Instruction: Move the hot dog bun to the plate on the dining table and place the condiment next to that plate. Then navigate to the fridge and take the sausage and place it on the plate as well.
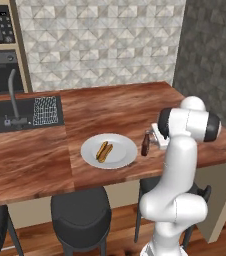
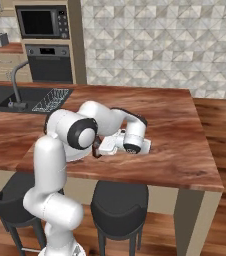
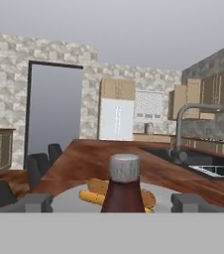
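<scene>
A grey-and-cream geometric tiled wall [image 1: 100,42] fills twelve o'clock. At ten o'clock a built-in microwave [image 2: 41,22] sits above a dark oven [image 2: 49,63]. Round black stools [image 1: 81,215] stand at six o'clock on a wood-plank floor [image 2: 224,150].

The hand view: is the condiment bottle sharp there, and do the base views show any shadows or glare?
Hand view: the condiment is sharp, close up, hiding part of the hot dog bun. Left base view: soft, even light, no glare on the plate. Right base view: only a faint shadow under the arm.

hot dog bun [image 1: 104,151] on plate [image 1: 122,156], condiment [image 1: 145,144] just right of plate, both on dining table [image 1: 110,107]
</scene>
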